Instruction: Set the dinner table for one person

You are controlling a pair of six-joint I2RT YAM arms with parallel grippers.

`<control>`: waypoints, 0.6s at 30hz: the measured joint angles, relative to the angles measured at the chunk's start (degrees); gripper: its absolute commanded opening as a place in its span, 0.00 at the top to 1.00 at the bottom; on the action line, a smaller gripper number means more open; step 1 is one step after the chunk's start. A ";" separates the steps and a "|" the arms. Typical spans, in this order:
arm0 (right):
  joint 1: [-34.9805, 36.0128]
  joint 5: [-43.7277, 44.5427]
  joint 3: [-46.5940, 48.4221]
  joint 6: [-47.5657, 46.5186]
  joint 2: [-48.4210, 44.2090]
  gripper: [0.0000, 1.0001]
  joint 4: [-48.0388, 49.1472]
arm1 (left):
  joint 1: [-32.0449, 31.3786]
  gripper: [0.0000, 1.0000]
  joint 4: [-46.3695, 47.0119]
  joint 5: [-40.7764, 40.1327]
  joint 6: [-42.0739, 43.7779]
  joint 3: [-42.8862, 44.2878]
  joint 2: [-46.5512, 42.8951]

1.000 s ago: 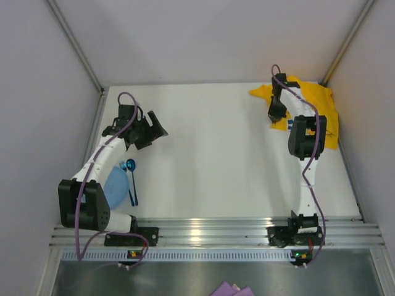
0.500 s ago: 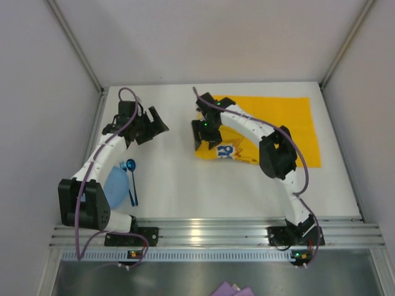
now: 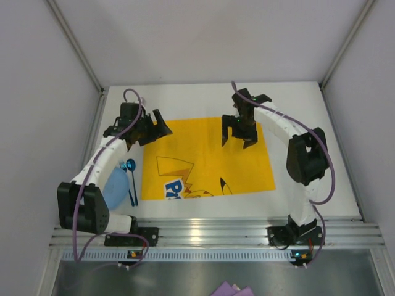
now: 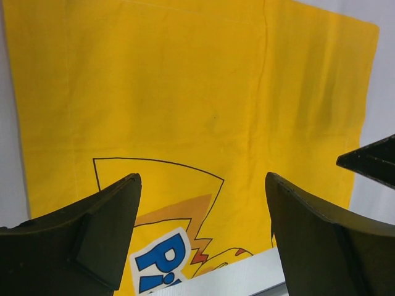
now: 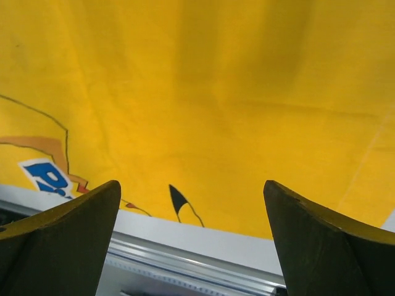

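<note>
- Spread flat now, the yellow cloth was a crumpled heap a second ago and only half unrolled shortly after. The right arm has swung across with it.
- The right jaws, pinched on the cloth back then, now stand wide open above its right part and hold nothing.
- The left jaws hang open and empty over the cloth's far left corner. The left arm has barely shifted.
- The tabletop lies under the cloth and shows past it on every side. It is rigid, fixed and smooth, with nothing to grasp, and fabric probably slides on it easily.
- The cloth looks soft, light and limp, so it is best pinched at a corner or edge.
- A blue plate and a blue spoon sit just left of the cloth's near left corner. The plate is probably light and should be taken by the rim. The spoon lies low, so pinch across its handle.
</note>
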 measured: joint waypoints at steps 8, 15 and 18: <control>-2.80 1.66 -12.09 0.94 -1.57 0.03 8.74 | -1.62 0.13 -2.80 -6.49 1.79 3.76 0.24; -3.69 -2.38 -21.22 1.60 -3.06 0.30 22.27 | -1.53 0.12 -3.30 -15.37 3.13 11.19 1.46; -5.44 -4.35 -23.80 2.03 -3.91 0.42 25.49 | -1.36 0.11 -3.67 -17.86 3.58 12.59 2.49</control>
